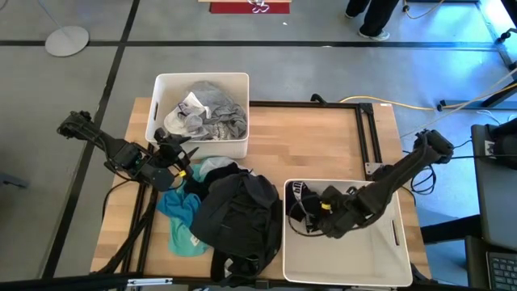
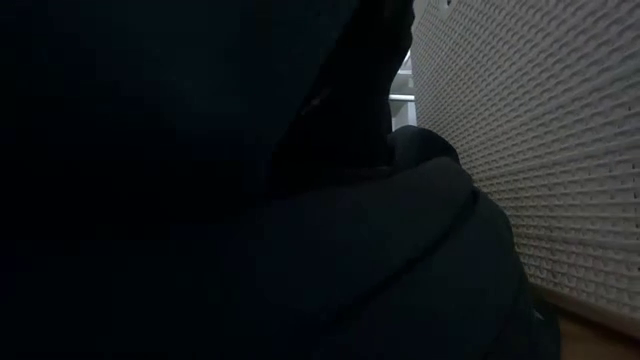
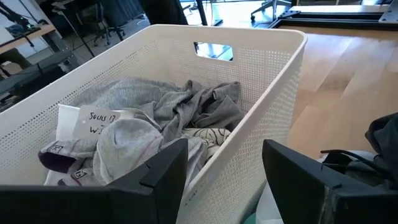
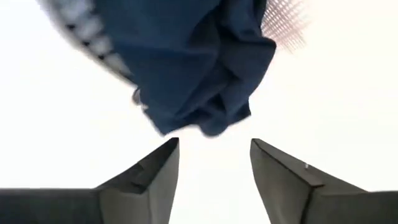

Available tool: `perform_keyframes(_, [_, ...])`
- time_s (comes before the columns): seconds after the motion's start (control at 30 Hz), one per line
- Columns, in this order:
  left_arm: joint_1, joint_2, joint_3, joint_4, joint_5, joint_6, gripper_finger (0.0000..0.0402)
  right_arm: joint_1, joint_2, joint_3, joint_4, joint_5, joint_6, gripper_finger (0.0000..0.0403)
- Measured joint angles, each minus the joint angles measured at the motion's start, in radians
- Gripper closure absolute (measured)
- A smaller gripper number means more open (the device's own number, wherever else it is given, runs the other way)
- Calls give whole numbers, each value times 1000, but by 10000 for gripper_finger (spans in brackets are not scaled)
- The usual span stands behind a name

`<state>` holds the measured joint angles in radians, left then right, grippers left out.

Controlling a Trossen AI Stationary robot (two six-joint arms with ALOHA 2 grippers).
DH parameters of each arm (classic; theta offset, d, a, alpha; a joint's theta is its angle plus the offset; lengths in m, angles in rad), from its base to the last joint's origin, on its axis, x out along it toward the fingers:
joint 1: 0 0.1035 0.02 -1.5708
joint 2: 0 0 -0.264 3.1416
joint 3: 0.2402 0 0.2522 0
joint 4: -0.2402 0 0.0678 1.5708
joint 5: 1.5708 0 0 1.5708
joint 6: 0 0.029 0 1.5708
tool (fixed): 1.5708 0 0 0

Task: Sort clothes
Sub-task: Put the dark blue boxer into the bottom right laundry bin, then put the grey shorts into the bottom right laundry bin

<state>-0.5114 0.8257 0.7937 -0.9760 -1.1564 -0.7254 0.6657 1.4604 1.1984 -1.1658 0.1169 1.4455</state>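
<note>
A far white bin (image 1: 161,89) holds grey and white garments (image 1: 206,113); they also show in the left wrist view (image 3: 155,118). My left gripper (image 1: 174,158) is open and empty just outside this bin's near wall (image 3: 249,124). A black garment (image 1: 238,214) lies heaped on the table, with a teal one (image 1: 182,212) and a white one (image 1: 214,166) beside it. A near white bin (image 1: 355,259) holds a dark garment (image 1: 305,204) at its left end. My right gripper (image 1: 321,217) is open inside this bin, its fingers just short of the dark garment (image 4: 193,68).
The black garment (image 2: 250,200) fills most of the low view, beside the near bin's perforated wall (image 2: 530,140). Bare wooden tabletop (image 1: 307,145) lies between the two bins. A black metal frame (image 1: 367,137) runs along the table's right side. A person's legs (image 1: 371,16) show beyond the table.
</note>
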Motion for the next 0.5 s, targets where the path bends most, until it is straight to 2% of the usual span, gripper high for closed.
perform_keyframes(0.13, [0, 0, 0, 0, 0, 0, 205, -34, -12, 159, -138, -14, -42, 188])
perform_keyframes(0.23, [0, 0, 0, 0, 0, 0, 205, -48, -13, 295, -174, 72, -138, 185])
perform_keyframes(0.37, [0, 0, 0, 0, 0, 0, 205, -58, -14, 424, -99, 264, -374, 186])
perform_keyframes(0.5, [0, 0, 0, 0, 0, 0, 205, -58, -10, 442, 95, 507, -709, 186])
